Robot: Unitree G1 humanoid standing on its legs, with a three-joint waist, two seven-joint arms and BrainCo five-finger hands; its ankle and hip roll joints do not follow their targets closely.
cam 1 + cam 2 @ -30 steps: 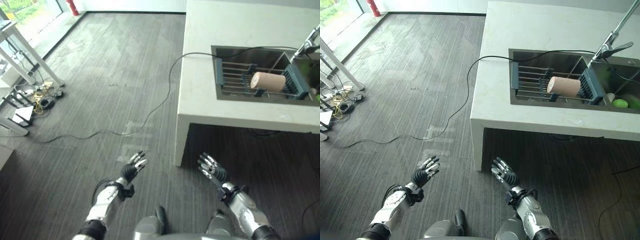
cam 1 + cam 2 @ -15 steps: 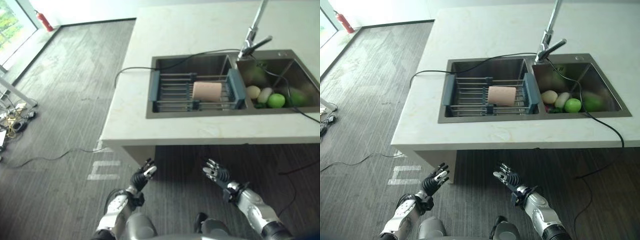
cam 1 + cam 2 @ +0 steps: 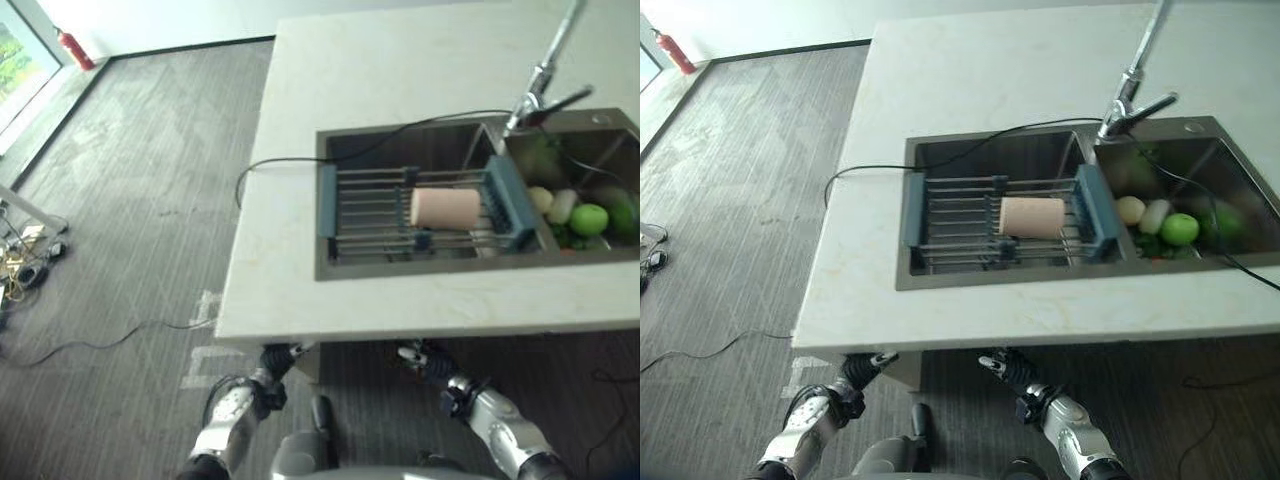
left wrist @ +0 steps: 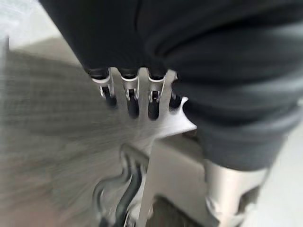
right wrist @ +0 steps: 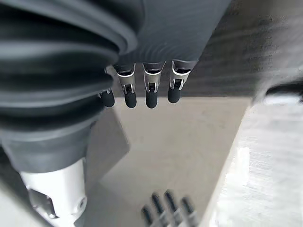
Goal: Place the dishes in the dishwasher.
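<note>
Looking down from the head camera, you've got the grey plank floor (image 3: pixel 750 190) spread wide on the robot's left of the counter; the pale stone counter (image 3: pixel 970 80) itself is your landmark, running off toward the robot's right; set into the counter is the steel double sink (image 3: pixel 930 152), its two basins side by side; over the basin nearer the counter's left end sits a blue-ended wire dish rack (image 3: pixel 950 215), spanning that basin from wall to wall; lying on its side on the rack's wires, toward the rack's right end, is a pale pink cup (image 3: pixel 1031 216), and that's the one dish you can see, resting in the rack with neither hand touching it; behind the divider between the basins, on the counter's far side, the chrome faucet (image 3: pixel 1133 95) rises with its lever pointing right; a black cable (image 3: pixel 865 172) trails from the sink over the counter's left edge; in the right basin there's a small heap of produce, among it a green apple (image 3: pixel 1179 229); far from the counter, at the floor's back corner, stands a red fire extinguisher (image 3: pixel 669 51).

Now your hands: the left hand (image 3: pixel 862 366) is down below the counter's near edge, fingers straight and holding nothing; the right hand (image 3: pixel 1002 368) is under that same edge, just to its right, fingers likewise extended and empty; both are well apart from the cup.
</note>
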